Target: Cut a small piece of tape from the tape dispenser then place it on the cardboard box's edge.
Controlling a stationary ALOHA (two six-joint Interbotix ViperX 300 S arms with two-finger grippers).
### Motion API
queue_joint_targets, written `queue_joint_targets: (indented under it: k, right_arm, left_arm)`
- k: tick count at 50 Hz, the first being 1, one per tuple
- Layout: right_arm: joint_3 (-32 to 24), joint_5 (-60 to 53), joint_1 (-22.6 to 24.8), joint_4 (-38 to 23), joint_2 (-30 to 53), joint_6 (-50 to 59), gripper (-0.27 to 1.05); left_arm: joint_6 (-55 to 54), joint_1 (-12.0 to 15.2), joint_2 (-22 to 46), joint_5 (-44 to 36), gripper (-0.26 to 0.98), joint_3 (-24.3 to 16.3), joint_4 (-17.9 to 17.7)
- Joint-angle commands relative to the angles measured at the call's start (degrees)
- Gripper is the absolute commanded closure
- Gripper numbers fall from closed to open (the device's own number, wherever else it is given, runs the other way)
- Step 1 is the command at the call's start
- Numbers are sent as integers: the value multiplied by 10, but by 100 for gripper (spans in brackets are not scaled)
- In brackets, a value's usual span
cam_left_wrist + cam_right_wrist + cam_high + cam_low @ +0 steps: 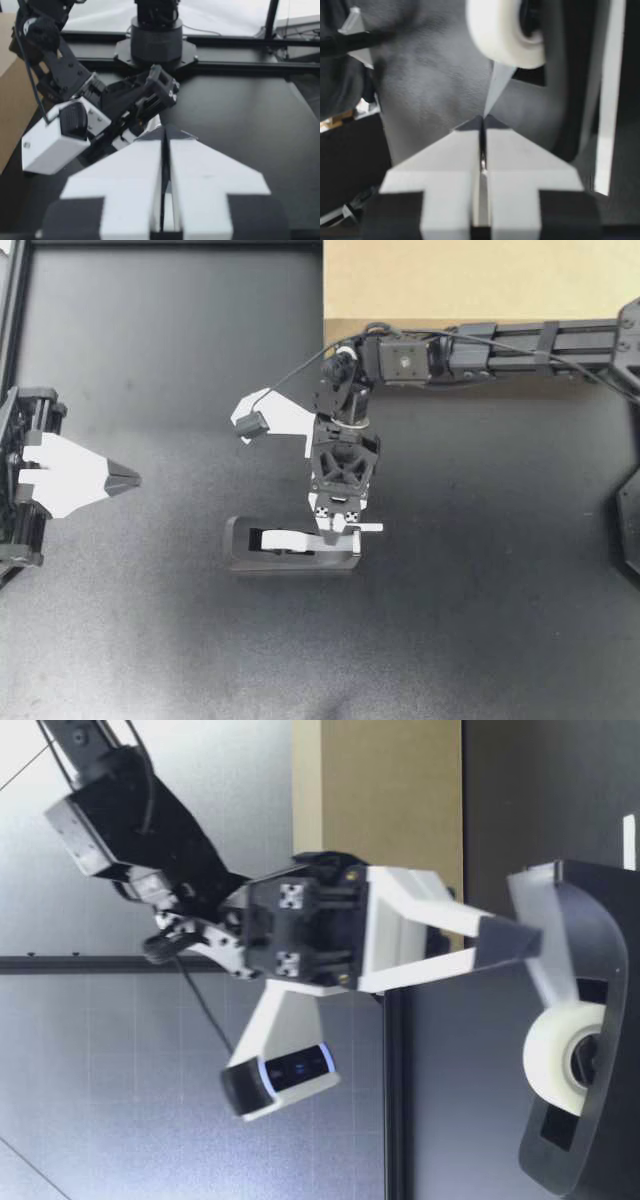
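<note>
A black tape dispenser (290,558) with a white tape roll (280,539) lies mid-table. My right gripper (337,534) reaches down onto the dispenser's right end. In the right wrist view its fingers (520,165) are pressed together on a thin strip of tape (496,90) that runs from the roll (505,30) to the gripper's tips (482,119). The low view shows my right gripper (525,942) at the dispenser's cutter end (585,935), above the roll (560,1055). My left gripper (130,480) rests shut and empty at the table's left side. The cardboard box (450,280) sits at the back.
The right arm's white wrist camera (262,418) juts out to the left of the arm. In the left wrist view the shut left gripper (163,134) points at the right arm (100,115), with the box (10,100) beside it. Black table (500,620) surrounds the dispenser.
</note>
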Motion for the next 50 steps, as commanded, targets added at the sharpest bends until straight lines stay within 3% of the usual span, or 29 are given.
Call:
queue_joint_targets:
  k: [1, 32, 50]
  right_arm:
    - [-10, 4, 4, 4, -40, 2, 87]
    - [99, -26, -13, -5, -106, -4, 87]
    - [127, -33, -18, -7, -118, -7, 87]
  left_arm:
    - [0, -1, 2, -4, 84, -7, 0]
    - [0, -1, 2, -4, 84, -8, -1]
    - [0, -1, 3, -5, 84, -7, -1]
